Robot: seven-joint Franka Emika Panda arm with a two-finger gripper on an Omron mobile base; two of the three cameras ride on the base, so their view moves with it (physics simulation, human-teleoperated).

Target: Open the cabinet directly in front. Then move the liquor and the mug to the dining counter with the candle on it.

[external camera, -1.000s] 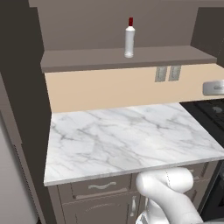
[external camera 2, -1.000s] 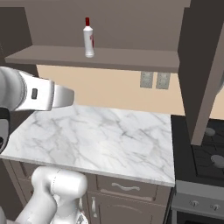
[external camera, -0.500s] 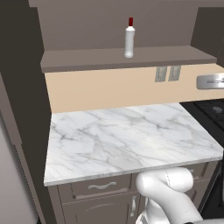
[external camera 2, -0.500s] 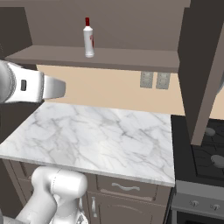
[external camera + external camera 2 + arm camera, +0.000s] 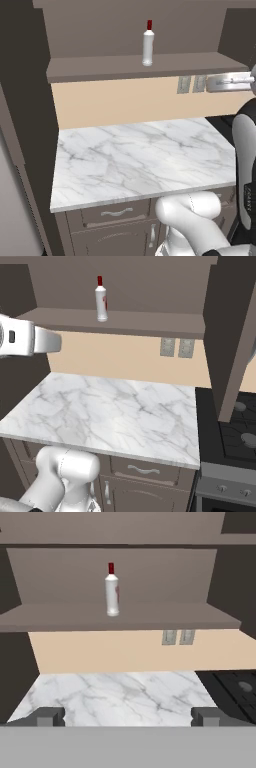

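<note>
1 bottle, the liquor (image 5: 112, 589), stands upright on the cabinet (image 5: 120, 619) shelf, above and ahead of the gripper (image 5: 128, 717). Fingers (image 5: 50, 716) spread fully, holding nothing.

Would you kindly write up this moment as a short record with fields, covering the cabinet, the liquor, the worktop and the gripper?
cabinet: open, shelf exposed
liquor: white bottle with red cap, upright on the shelf, alone there
worktop: marble, below the shelf
stove: dark, to the right of the worktop
wall outlets: two, on the beige backsplash
gripper: open, empty, facing the shelf from a distance
</note>
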